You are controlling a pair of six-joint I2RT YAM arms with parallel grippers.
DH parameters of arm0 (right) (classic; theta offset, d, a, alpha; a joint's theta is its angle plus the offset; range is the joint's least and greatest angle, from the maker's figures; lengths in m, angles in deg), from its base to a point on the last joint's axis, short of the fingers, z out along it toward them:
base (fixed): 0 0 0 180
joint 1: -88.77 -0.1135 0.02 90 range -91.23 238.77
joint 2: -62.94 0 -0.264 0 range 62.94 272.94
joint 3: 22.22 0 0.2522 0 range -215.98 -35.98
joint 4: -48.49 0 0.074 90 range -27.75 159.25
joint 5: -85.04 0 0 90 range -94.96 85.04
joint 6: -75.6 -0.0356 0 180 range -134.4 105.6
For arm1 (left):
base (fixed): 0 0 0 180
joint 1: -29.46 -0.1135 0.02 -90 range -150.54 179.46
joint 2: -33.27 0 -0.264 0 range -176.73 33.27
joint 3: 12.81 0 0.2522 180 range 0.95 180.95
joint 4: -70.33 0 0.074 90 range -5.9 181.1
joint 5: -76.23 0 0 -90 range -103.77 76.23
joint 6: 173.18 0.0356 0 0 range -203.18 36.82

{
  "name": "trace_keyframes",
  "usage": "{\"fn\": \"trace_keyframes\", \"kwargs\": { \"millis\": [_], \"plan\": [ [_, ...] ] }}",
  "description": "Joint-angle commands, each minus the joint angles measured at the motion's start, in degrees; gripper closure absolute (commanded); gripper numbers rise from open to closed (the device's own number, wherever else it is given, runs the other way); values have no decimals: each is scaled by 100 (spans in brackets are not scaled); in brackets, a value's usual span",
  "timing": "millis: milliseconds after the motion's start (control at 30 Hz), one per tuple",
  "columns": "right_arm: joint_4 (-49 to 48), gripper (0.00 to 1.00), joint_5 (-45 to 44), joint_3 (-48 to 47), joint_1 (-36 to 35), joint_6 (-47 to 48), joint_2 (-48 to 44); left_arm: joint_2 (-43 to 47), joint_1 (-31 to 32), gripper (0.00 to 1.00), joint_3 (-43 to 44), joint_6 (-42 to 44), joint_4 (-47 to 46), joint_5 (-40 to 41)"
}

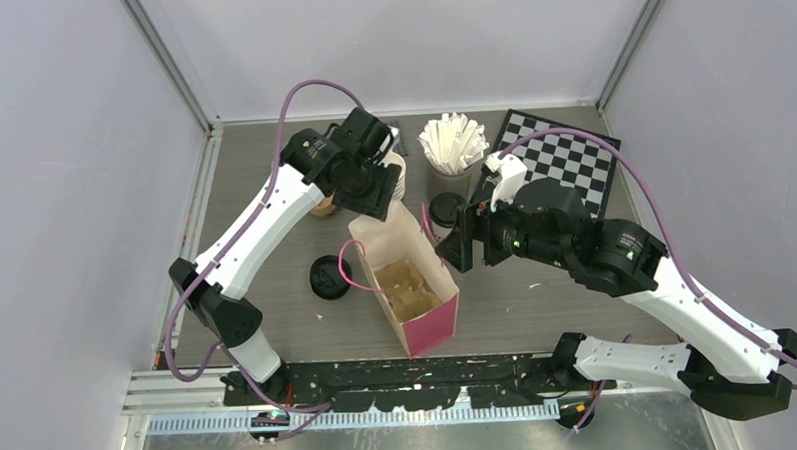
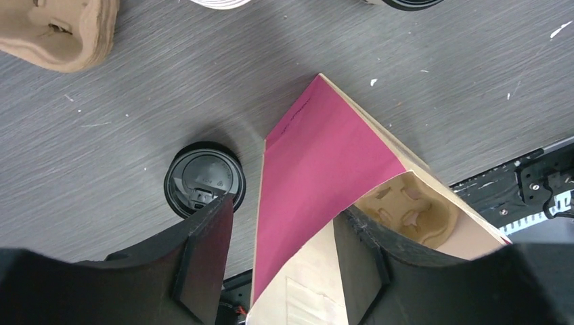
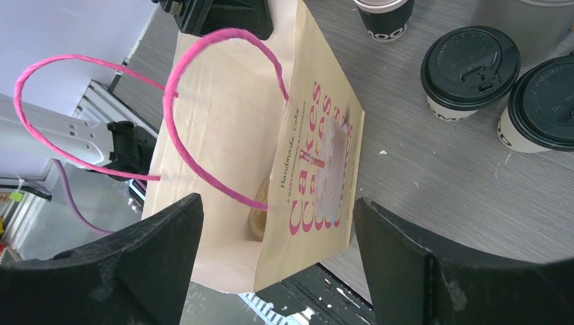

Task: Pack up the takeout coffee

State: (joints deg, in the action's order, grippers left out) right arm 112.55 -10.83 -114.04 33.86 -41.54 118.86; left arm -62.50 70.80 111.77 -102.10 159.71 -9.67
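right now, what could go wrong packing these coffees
The pink handles arch over the mouth of the paper bag, so a lowered cup could snag them. The left gripper only straddles one bag wall; the bag may tip if bumped. The open right gripper sits close and could nudge it when turning to the two lidded cups.

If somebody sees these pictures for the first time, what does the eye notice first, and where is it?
The paper bag with pink sides and handles stands open at the middle of the table, a cardboard cup carrier in its bottom. The left gripper straddles its far end, and the right gripper gapes wide beside it. Two black-lidded coffee cups stand by the bag's printed face, and a checkerboard lies at the far right.
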Motion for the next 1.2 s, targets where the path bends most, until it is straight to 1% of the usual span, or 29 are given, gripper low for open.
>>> {"fn": "trace_keyframes", "kwargs": {
  "millis": [0, 33, 100, 167, 267, 300, 367, 533, 600, 700, 833, 900, 1000, 1067, 1167],
  "plan": [
    [-348, 15, -71, -95, -6, 6, -19, 238, -136, 43, -112, 343, -146, 18],
    [-338, 14, -92, -116, -10, 33, 26, 251, -162, 43, -160, 367, -181, -47],
    [-313, 14, -126, -177, -10, 92, 112, 251, -199, 48, -213, 409, -204, -167],
    [-313, 14, -154, -218, -9, 88, 189, 223, -205, 58, -171, 424, -136, -221],
    [-262, 15, -222, -305, -10, -2, 305, 239, -206, 78, -32, 331, -33, -243],
    [-201, 15, -277, -363, -9, -34, 348, 262, -206, 82, 8, 256, -36, -274],
    [-14, 15, -428, -492, -9, -118, 445, 275, -208, 89, 88, 59, -38, -358],
    [476, 15, -865, -785, -9, -345, 579, 246, -201, 100, 226, -746, 84, -603],
    [668, 15, -1031, -891, -5, -507, 622, 272, -209, 100, 247, -1244, 210, -480],
    [889, 15, -1153, -956, -10, -675, 630, 404, -206, 100, 153, -1757, 197, -454],
    [1046, 16, -1208, -933, -4, -855, 579, 891, -208, 100, -545, -2380, -231, -453],
    [1155, 17, -1244, -938, -10, -967, 573, 1134, -213, 100, -877, -2674, -363, -201],
    [1359, 19, -1307, -939, -9, -1165, 573, 1450, -214, 100, -1269, -2981, -570, -180],
    [1544, 21, -1383, -939, -10, -1300, 571, 1619, -214, 91, -1464, -3121, -686, -233],
    [1760, 24, -1575, -905, -10, -1459, 567, 1735, -210, 72, -1632, -3177, -723, -286]
  ]
}}
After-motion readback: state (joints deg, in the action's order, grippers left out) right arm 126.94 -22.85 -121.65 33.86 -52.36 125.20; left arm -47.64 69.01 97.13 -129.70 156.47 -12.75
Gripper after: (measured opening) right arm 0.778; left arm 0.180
